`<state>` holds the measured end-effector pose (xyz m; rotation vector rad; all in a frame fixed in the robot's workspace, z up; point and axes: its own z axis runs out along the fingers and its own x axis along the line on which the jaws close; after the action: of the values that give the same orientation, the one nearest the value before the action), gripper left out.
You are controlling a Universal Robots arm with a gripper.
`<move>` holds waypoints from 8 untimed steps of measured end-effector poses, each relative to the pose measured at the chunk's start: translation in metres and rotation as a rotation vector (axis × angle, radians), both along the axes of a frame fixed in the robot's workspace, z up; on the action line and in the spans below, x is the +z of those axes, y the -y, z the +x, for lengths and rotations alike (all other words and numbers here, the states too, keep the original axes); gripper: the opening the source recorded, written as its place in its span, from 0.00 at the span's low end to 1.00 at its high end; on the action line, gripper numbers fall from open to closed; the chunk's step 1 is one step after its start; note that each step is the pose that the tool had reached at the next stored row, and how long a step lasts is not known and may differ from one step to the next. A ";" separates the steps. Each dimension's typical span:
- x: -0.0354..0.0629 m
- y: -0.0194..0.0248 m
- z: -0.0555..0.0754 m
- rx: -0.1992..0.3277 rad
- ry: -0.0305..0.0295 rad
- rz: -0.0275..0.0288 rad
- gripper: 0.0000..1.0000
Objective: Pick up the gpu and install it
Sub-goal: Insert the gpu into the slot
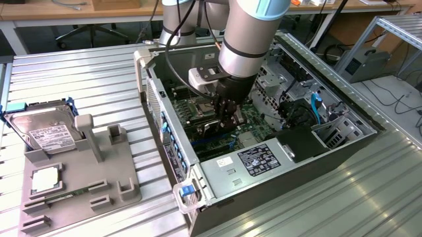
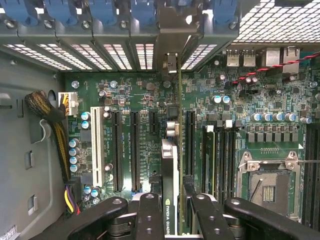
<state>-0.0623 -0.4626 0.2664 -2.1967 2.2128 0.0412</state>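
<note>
Item 1, gripper (image 2: 172,207): in the wrist view its 2 dark fingers (image 2: 149,215) stand on either side of a thin card seen edge-on. The jaws are drawn in part of the way and clamp that card, 1 finger against each face.

Item 2, gpu (image 2: 170,170): this is the clamped card. It carries a green-and-black maker's label on the edge just beyond the fingertips. It stands on edge over the motherboard (image 2: 145,100) and runs straight away from the gripper. Its far metal end meets the row of vented slot openings at the rear wall. Whether its lower edge is seated in a slot cannot be told.

Item 3, board beneath: 1 white slot (image 2: 97,145) and several black expansion slots (image 2: 135,150) lie parallel to the card, with black slots on both sides of it. An open processor socket (image 2: 267,185) sits well to one side. A sleeved cable bundle (image 2: 47,112) hangs at the opposite side.

Item 4, rear wall: a row of blue retaining clips (image 2: 110,12) lines the edge above the vented openings.

Item 5, exterior view: 1 arm (image 1: 247,44) reaches down into the open computer case (image 1: 277,197). The case lies on its side on a ribbed metal table (image 1: 86,79).

Item 6: towards the exterior view's left, well apart from the case, a grey fixture (image 1: 112,163) holds a hard drive (image 1: 43,131) propped at a tilt.
</note>
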 end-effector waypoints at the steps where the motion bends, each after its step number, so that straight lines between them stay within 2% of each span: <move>1: 0.0000 0.0000 0.000 0.000 0.0000 0.0000 0.27; 8: 0.0000 0.0000 0.000 0.000 0.0000 0.0000 0.27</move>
<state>-0.0623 -0.4626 0.2664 -2.1966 2.2128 0.0412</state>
